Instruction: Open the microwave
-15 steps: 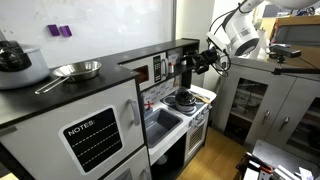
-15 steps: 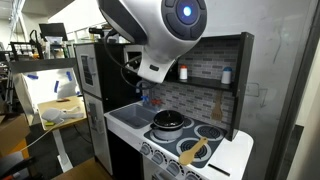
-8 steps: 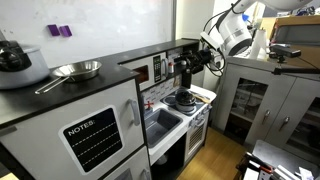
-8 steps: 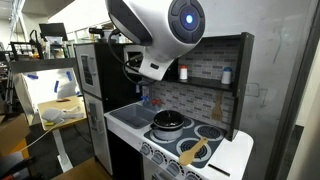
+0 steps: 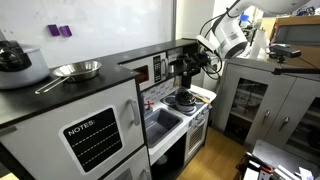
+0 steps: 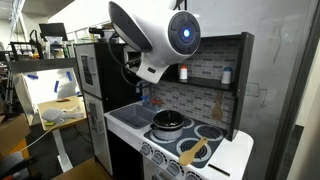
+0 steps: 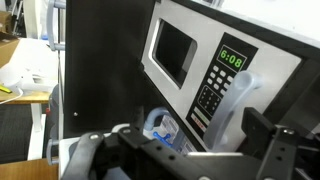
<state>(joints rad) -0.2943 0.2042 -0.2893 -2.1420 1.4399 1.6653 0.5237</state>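
Observation:
The microwave (image 5: 150,72) sits in the upper shelf of the toy kitchen, with a black button panel on its right. In the wrist view its white-framed door (image 7: 175,52) has a dark window, a keypad with a green display (image 7: 215,82) and a white handle (image 7: 240,100). My gripper (image 5: 186,68) hovers just in front of the microwave's handle side. In the wrist view the gripper (image 7: 185,152) is open and empty, with its fingers (image 7: 280,148) wide apart. The handle lies ahead between them, nearer the right finger. The gripper (image 6: 130,64) also shows in an exterior view, beside the microwave (image 6: 88,68).
A dark pot (image 5: 183,98) stands on the toy stove below my gripper, next to a sink (image 5: 160,122). A white door with a NOTES board (image 5: 95,140) is nearer the camera. A pan (image 5: 75,70) lies on the counter top. A grey cabinet (image 5: 262,100) stands behind the arm.
My arm has shifted a little toward the microwave and the wrist has sunk slightly. The microwave door has not moved.

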